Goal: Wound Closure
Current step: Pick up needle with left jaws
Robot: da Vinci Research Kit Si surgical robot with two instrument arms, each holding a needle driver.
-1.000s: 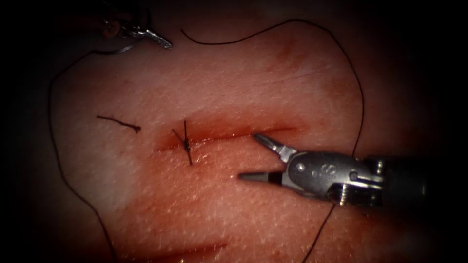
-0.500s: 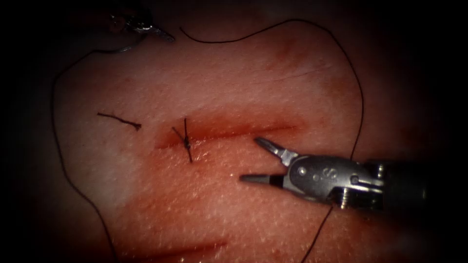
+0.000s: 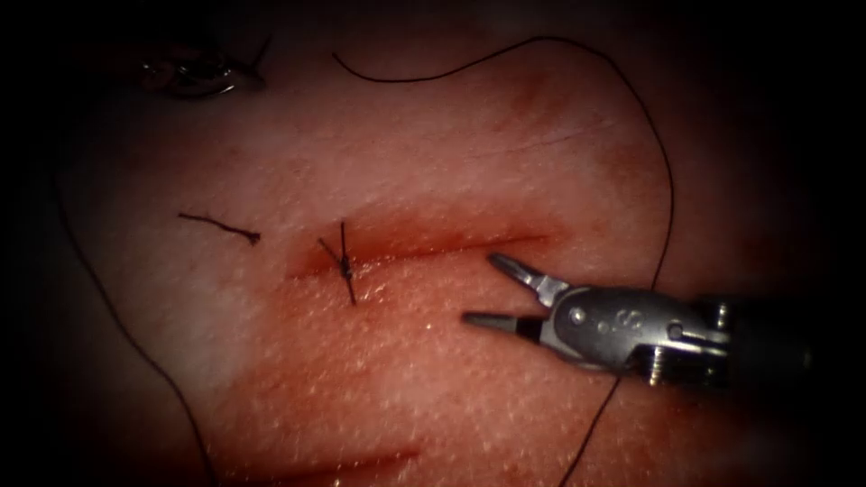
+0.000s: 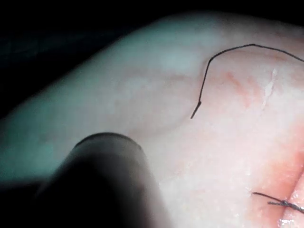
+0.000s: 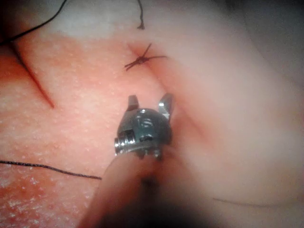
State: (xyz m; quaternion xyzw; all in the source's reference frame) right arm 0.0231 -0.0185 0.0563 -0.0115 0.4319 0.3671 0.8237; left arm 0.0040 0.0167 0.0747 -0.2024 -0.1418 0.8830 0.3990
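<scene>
Endoscope: right tool (image 3: 481,290) open, empty, pointing left.

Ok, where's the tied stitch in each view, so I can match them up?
Endoscope view: the tied stitch crosses the cut near its left end, left of the right tool, whose open jaws hold nothing.
Left wrist view: the stitch lies by the red strip of the cut.
Right wrist view: it lies ahead of the right tool's jaws.
Shared landmark: the cut it crosses.
</scene>
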